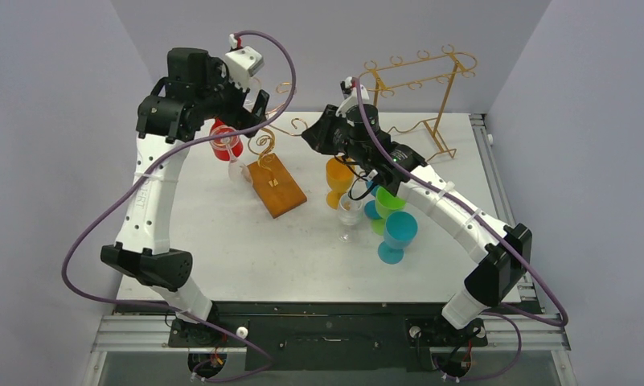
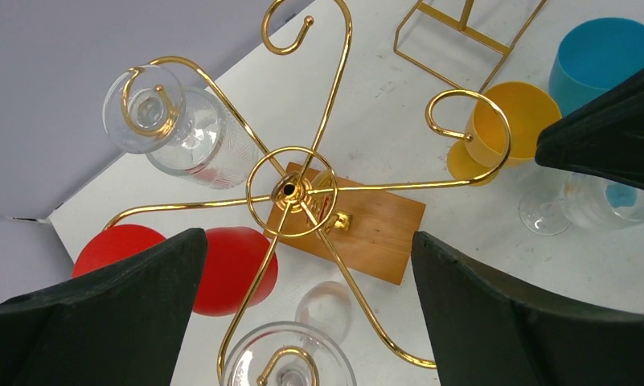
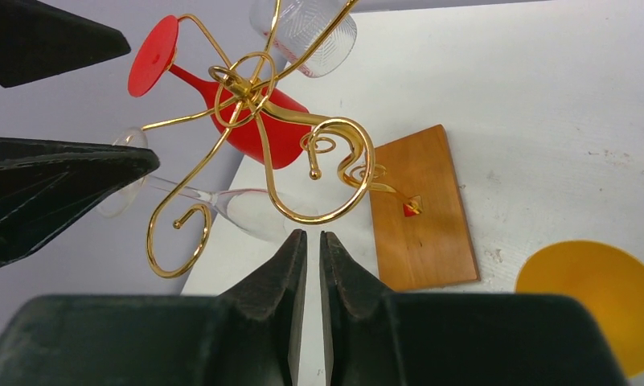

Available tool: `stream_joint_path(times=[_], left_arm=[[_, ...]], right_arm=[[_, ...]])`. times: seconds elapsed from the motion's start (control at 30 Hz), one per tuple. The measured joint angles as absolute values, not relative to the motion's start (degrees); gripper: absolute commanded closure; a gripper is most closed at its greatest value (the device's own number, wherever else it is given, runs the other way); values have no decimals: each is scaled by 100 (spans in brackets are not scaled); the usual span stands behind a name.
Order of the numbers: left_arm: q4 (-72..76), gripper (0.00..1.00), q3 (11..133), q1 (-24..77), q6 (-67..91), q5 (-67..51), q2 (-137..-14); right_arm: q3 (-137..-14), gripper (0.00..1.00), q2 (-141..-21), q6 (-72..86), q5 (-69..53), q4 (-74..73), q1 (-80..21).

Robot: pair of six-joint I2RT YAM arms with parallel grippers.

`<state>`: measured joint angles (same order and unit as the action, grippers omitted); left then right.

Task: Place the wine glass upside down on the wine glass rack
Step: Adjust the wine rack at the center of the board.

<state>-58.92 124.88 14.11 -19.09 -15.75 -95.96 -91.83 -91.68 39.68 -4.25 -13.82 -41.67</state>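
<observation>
- 3 glasses hang inverted: 1 glossy red glass [image 2: 230,269], 2 patterned clear glasses [image 2: 194,141].
- Curled gold-wire wine glass rack [image 2: 290,190], flat wooden base [image 2: 379,229].
- Left gripper [image 2: 309,236] spread wide, empty.
- Right gripper [image 3: 313,237] nearly closed, empty.

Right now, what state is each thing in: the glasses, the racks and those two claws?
wine glass rack, upright, three glasses hung
red glass, hanging upside down
clear glasses, two, hanging upside down
orange glass, upright on the table
frame rack, upright, bare
left gripper, open, empty
right gripper, shut, empty

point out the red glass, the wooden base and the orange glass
red glass [image 3: 278,141]: right wrist view, its bowl
wooden base [image 2: 375,233]: left wrist view, bare top
orange glass [image 1: 339,172]: top view, its bowl
</observation>
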Motion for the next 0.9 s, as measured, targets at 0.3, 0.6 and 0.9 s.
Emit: stream_joint_path(times=[0.3,0.6,0.9], left_arm=[[-6678,4,13115,1299,-1802,-1649,-9494],[-7489,4,14075,1179,-1599,-1542,-9450],[-7745,4,13950,410,-1321,-1844,-9380]], right_arm=[[-9192,85,-9102,3795,-351,-1695,-4165],[-8892,50,-8414,3474,-163,-2237,-4160],[-7749,6,-7140,3170,-495,-2838,-3623]])
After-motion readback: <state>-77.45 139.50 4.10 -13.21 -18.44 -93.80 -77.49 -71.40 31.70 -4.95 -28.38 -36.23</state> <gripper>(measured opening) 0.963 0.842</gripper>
